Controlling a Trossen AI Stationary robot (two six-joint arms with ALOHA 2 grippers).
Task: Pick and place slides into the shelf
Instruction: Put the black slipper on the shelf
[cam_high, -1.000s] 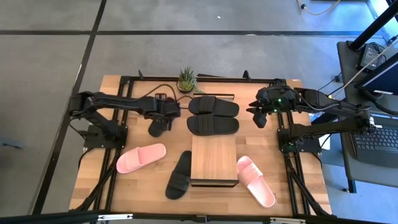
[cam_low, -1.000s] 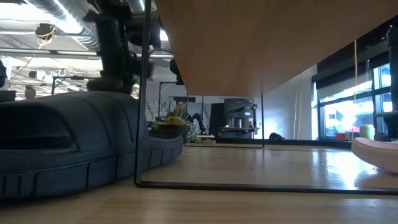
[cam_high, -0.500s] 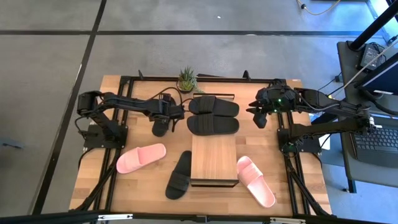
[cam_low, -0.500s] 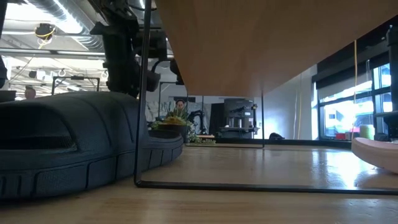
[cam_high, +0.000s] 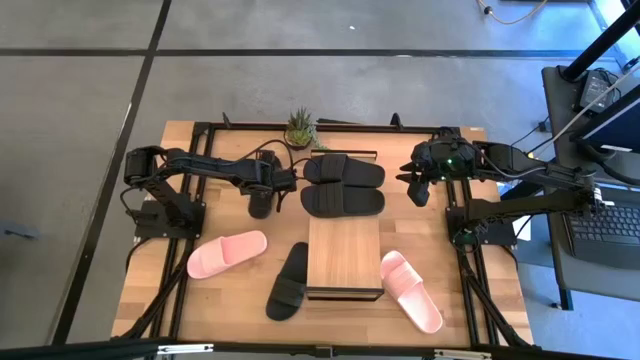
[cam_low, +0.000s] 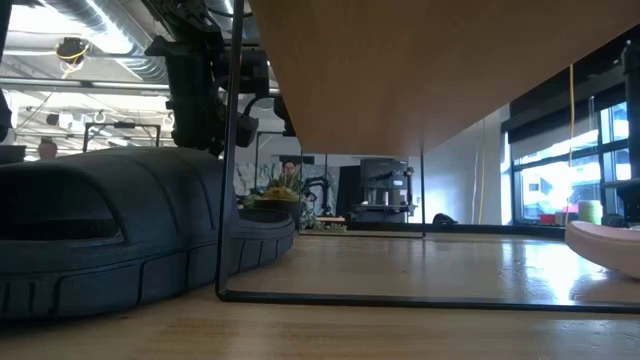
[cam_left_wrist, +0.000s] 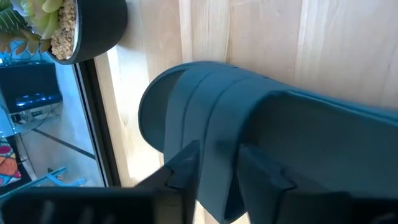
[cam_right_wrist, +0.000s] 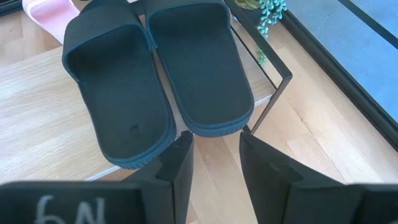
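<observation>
A black slide (cam_high: 257, 207) lies on the table left of the shelf (cam_high: 345, 255), and my left gripper (cam_high: 262, 194) is down on it, part open and closing. Two more black slides (cam_high: 343, 171) (cam_high: 343, 201) lie side by side at the shelf's far end. A fourth black slide (cam_high: 288, 281) lies along the shelf's left side. One pink slide (cam_high: 227, 252) lies near left, the other (cam_high: 410, 291) near right. My right gripper (cam_high: 419, 187) hangs open right of the black pair, nothing between its fingers (cam_right_wrist: 181, 163). My left gripper comes from above, fingers pointing down, and is closing on a raised band (cam_left_wrist: 214, 146) of the black slide close to its rounded end (cam_left_wrist: 152, 112). One finger (cam_left_wrist: 185, 169) stands on each side of the band. Whether it is strap or sole rim I cannot tell. The slide lies on the table.
A small potted plant (cam_high: 300, 129) stands at the far edge, just behind the left gripper's slide. Black frame rails (cam_high: 195, 160) run along the table's sides. Bare wood shows between the shelf and the right gripper.
My left gripper has gone a little toward the table's right edge and down onto the black slide, then kept still for the last half second. The slide stays on the table. My right arm has not moved.
</observation>
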